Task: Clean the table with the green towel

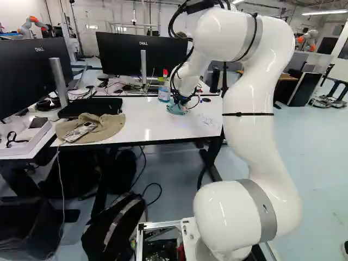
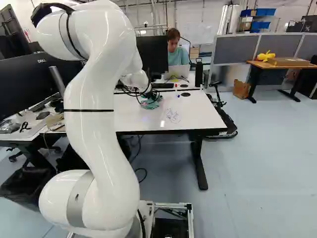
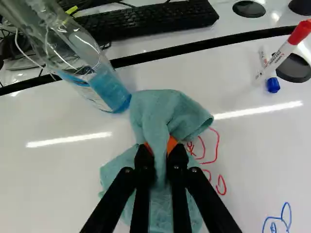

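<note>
The gripper (image 1: 181, 103) is low over the white table (image 1: 147, 128), at the far end of my arm in the left base view. In the wrist view the gripper (image 3: 158, 150) is shut on the bunched green towel (image 3: 163, 114), cloth pinched between its orange pads. The towel spreads on the tabletop ahead of and under the fingers. In the right base view the towel (image 2: 150, 103) lies left of a blue scribble (image 2: 173, 115). Red marker drawings (image 3: 214, 150) show right beside the towel, partly covered by it, and a blue drawing (image 3: 279, 223) is farther off.
A spray bottle with blue liquid (image 3: 109, 90) stands close beside the towel. Red and blue markers (image 3: 277, 63) are near a black round cap. Beyond are a keyboard (image 3: 146, 20) and monitors (image 1: 142, 54). A tan hat with a phone (image 1: 89, 128) lies at the table's near edge.
</note>
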`<state>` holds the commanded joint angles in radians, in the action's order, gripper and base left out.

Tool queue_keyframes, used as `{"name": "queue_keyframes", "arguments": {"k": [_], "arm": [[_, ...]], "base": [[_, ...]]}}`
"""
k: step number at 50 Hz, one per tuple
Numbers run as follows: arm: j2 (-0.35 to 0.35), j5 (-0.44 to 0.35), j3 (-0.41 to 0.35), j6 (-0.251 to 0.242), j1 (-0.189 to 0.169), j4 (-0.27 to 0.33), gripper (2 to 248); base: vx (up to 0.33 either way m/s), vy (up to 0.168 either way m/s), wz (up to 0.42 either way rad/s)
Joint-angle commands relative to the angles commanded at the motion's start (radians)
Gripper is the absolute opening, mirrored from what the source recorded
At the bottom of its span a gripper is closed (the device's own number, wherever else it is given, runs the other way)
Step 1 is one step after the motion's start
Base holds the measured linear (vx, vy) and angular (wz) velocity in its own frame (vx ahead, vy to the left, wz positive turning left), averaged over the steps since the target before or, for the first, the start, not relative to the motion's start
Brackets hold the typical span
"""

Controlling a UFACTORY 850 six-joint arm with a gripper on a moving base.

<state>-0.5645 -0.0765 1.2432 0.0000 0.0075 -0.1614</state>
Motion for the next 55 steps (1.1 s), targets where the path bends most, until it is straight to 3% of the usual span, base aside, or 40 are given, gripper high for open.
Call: {"name": "queue_keyframes", "arguments": {"k": [17,34,55], "arm": [[-0.007,0.0,0.009,0.0,-0.042,0.0,46],[0.022,0.0,-0.03,0.0,-0.084,0.0,46],[0.106,0.0,-0.142,0.0,-0.083,0.0,46]], "base": [[0.0,0.0,0.0],[0.0,0.0,0.0],[0.0,0.0,0.0]]}}
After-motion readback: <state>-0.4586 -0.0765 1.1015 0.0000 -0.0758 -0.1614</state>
